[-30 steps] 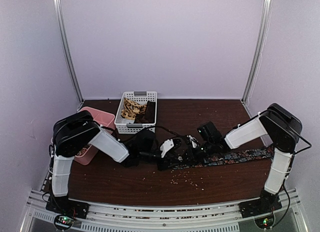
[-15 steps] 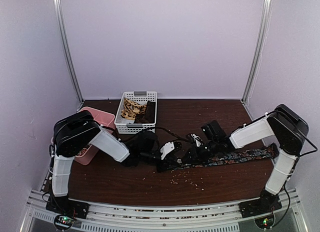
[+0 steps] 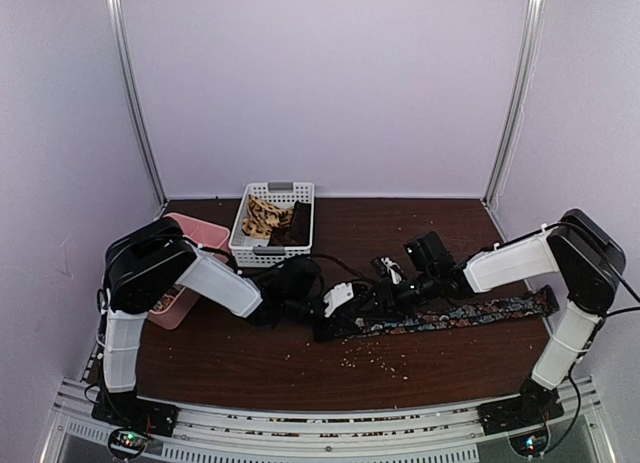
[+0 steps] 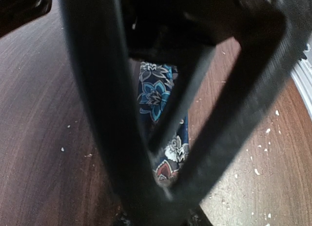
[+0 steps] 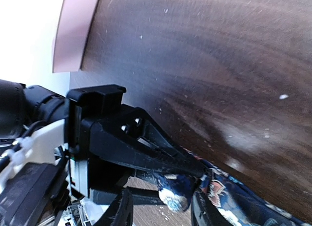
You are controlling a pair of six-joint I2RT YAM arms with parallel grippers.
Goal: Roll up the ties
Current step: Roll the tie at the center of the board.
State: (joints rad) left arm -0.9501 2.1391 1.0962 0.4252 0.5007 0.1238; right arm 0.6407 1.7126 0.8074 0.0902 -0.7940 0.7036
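Observation:
The floral tie (image 3: pixel 450 316) lies flat across the right half of the table, and its left end is wound into a small roll (image 5: pixel 174 194). My left gripper (image 3: pixel 335 318) is shut on that rolled end; in the left wrist view its dark fingers (image 4: pixel 97 113) meet at the tip (image 4: pixel 163 187) with the tie (image 4: pixel 156 89) showing between them. My right gripper (image 3: pixel 385 288) is open, with its fingers (image 5: pixel 122 211) on either side of the roll, just beside the left gripper's fingertips (image 5: pixel 195 170). The tan tie (image 3: pixel 262 218) and the dark brown tie (image 3: pixel 297 226) lie in the basket.
The white perforated basket (image 3: pixel 255 251) stands at the back centre-left. The pink tray (image 3: pixel 195 233) is to its left, partly behind my left arm. Pale crumbs (image 3: pixel 375 355) are scattered on the dark wood table in front of the tie.
My right arm has raised its gripper a little beside the left gripper at the tie's end. The left gripper has lowered slightly. The tie's right end has slid a little.

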